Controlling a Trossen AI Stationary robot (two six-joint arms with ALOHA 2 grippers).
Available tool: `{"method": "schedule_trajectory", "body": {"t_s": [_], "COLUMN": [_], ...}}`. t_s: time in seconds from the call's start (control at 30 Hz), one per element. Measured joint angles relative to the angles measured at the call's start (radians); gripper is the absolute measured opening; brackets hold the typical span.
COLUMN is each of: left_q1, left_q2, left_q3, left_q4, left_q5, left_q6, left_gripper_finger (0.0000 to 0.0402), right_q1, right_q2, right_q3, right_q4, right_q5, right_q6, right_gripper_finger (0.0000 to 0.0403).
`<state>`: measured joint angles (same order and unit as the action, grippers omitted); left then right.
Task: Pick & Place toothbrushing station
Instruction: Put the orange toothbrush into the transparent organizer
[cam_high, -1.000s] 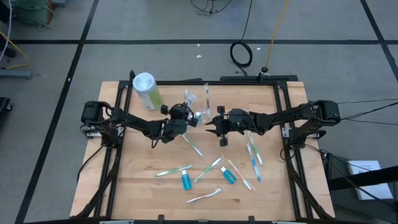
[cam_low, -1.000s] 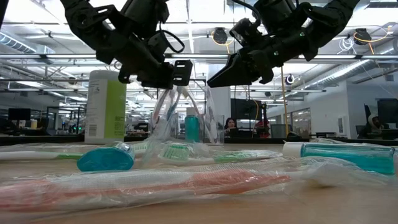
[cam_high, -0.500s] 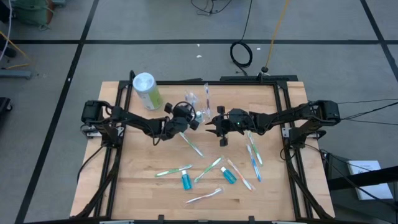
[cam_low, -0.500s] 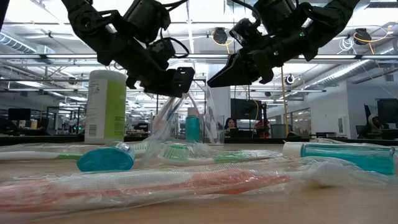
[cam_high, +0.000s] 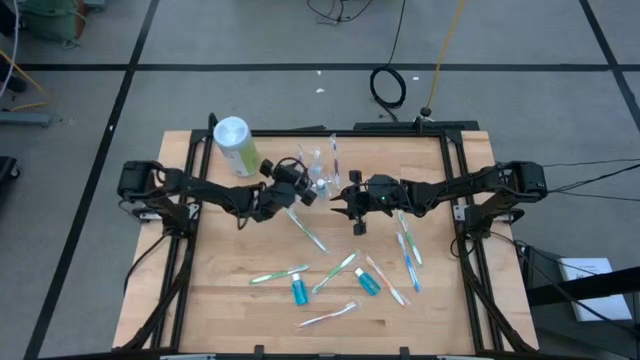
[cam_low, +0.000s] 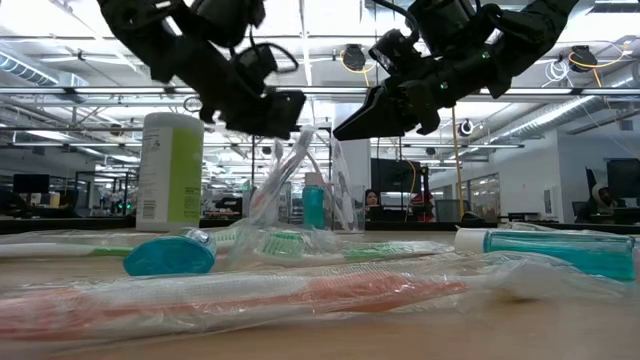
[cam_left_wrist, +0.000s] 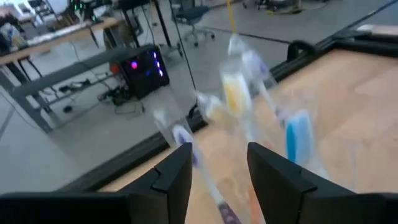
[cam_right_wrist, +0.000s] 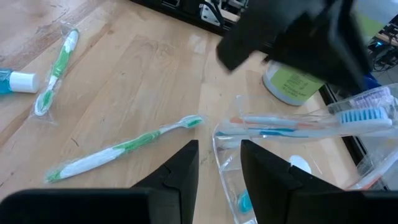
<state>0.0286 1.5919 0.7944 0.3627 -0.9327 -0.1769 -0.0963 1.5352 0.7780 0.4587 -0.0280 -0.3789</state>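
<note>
The clear holder (cam_high: 318, 176) stands upright on the wooden table, far of centre, with several wrapped toothbrushes and a blue tube in it. It also shows in the low view (cam_low: 322, 205) and the right wrist view (cam_right_wrist: 261, 155). My left gripper (cam_high: 298, 190) hovers open just left of it, above table height (cam_low: 284, 106). A wrapped toothbrush (cam_low: 280, 170) leans below it, top toward the holder. My right gripper (cam_high: 350, 205) hovers right of the holder (cam_low: 340, 130), its fingers a little apart (cam_right_wrist: 219, 168) and empty. My left gripper's open fingers (cam_left_wrist: 177, 171) stand on either side of a wrapped toothbrush's handle (cam_left_wrist: 217, 202), which runs along them. The view is blurred, and I cannot tell whether either finger touches it.
A green canister with a white lid (cam_high: 235, 145) stands at the far left. Loose wrapped toothbrushes (cam_high: 310, 232) and blue tubes (cam_high: 298, 290) lie scattered over the table's near half. Several more toothbrushes (cam_high: 407, 250) lie to the right. Black frame rails run along the table's edges.
My left gripper has stayed about where it was. The wrapped toothbrush below it still leans with its top toward the holder.
</note>
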Motion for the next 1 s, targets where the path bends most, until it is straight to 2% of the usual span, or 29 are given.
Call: {"method": "schedule_trajectory", "body": {"t_s": [0.1, 0.17, 0.33, 0.37, 0.43, 0.5, 0.7, 0.8, 1.0], "left_q1": [0.009, 0.037, 0.180, 0.203, 0.244, 0.270, 0.316, 0.317, 0.321], "left_q2": [-0.063, -0.103, -0.160, -0.159, -0.143, -0.119, -0.031, 0.008, 0.048], "left_q3": [0.000, 0.000, 0.022, 0.042, 0.089, 0.144, 0.302, 0.338, 0.361], "left_q4": [0.012, 0.016, 0.032, 0.020, -0.007, -0.055, -0.348, -0.411, -0.410], "left_q5": [0.005, 0.071, 0.528, 0.594, 0.662, 0.676, 0.698, 0.698, 0.708], "left_q6": [0.064, 0.075, 0.034, 0.038, 0.079, 0.119, 0.120, 0.114, 0.119], "left_gripper_finger": [0.0157, 0.0157, 0.0157, 0.0157, 0.0156, 0.0157, 0.0157, 0.0156, 0.0156], "right_q1": [0.000, 0.000, -0.002, -0.003, -0.005, -0.007, -0.022, -0.025, -0.027], "right_q2": [0.000, 0.000, 0.000, 0.000, 0.000, 0.000, 0.000, 0.000, 0.001], "right_q3": [0.000, 0.000, 0.000, 0.000, 0.000, 0.000, 0.000, 0.000, 0.000], "right_q4": [0.000, 0.002, 0.028, 0.037, 0.052, 0.054, 0.059, 0.051, 0.045], "right_q5": [0.000, 0.000, 0.000, 0.000, 0.000, 0.000, 0.000, 0.000, 0.000], "right_q6": [0.000, -0.001, -0.021, -0.031, -0.044, -0.052, -0.053, -0.053, -0.053], "right_gripper_finger": [0.0110, 0.0110, 0.0110, 0.0110, 0.0110, 0.0110, 0.0110, 0.0110, 0.0110]}}
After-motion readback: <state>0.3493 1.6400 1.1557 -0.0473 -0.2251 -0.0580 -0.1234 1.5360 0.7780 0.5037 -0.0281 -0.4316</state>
